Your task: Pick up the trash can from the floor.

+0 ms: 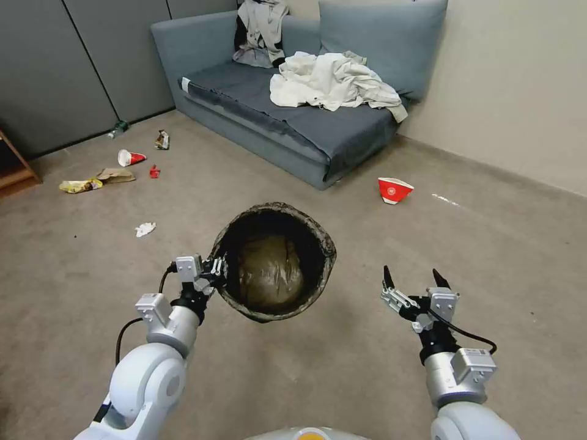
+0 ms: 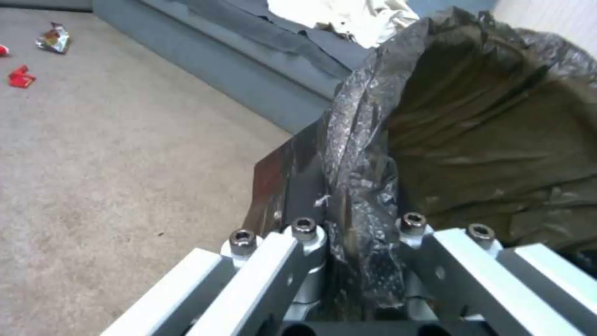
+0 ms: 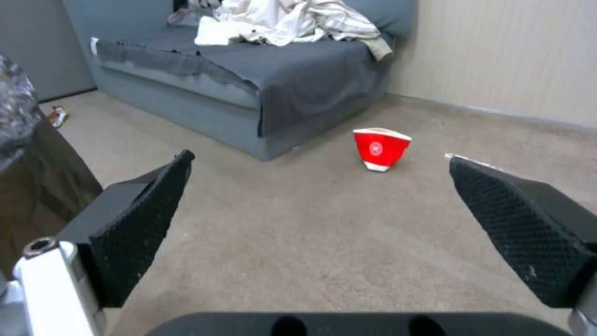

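Gripping: the left gripper (image 1: 215, 273) was clamped on the near-left rim of the trash can (image 1: 273, 269), its jaws closed over the dark bag folded across that rim
Left wrist close-up: the left gripper (image 2: 354, 242) pinched the crinkled bag edge between its metal links, with the trash can (image 2: 491, 140) opening just beyond it
Trash can: tilted, its mouth turned up toward the head camera, hanging from the left gripper; whether its base touched the floor (image 1: 342, 366) could not be told
Bin contents: brownish bag lining at the bottom
Right gripper: the right gripper (image 1: 416, 283) hovered to the right of the trash can, well apart from it, fingers spread wide and holding nothing
Right wrist close-up: the right gripper (image 3: 323, 210) stood apart, black textured pads on either side, with a red-and-white paper bowl (image 3: 380, 148) on the carpet ahead of it
Beyond both grippers: a grey sofa (image 1: 306, 116) with pale clothes (image 1: 333, 79) heaped on it
Far left of the left gripper: scattered litter (image 1: 98, 178) on the floor
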Available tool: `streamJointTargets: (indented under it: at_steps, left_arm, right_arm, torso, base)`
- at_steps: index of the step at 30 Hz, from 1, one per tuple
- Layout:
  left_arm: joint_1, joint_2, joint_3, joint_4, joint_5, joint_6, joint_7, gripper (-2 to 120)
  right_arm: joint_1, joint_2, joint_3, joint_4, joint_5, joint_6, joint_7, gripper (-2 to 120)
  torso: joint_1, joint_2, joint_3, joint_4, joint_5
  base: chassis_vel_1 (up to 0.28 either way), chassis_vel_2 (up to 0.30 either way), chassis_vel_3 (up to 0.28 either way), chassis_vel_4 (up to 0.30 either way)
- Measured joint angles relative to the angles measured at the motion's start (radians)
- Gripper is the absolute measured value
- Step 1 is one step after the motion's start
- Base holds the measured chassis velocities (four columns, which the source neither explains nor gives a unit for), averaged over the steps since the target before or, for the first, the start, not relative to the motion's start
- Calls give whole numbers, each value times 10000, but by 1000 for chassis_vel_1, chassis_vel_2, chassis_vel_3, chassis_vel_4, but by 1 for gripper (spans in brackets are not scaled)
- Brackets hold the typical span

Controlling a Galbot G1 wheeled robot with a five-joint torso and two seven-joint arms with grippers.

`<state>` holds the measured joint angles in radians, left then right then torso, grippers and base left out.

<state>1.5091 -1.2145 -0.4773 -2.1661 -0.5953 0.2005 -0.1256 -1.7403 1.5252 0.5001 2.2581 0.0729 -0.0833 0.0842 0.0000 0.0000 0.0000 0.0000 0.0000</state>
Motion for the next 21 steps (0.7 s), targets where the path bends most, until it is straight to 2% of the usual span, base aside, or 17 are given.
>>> streamJointTargets:
  at_steps: [21]
  left_arm:
    - [143,-184,11,144,-57,-161,48,5]
  right_arm:
    - [66,-5,-16,-46,14,39,1,100]
  torso:
    - [0,0,0,0,0]
  base:
    - [0,0,0,0]
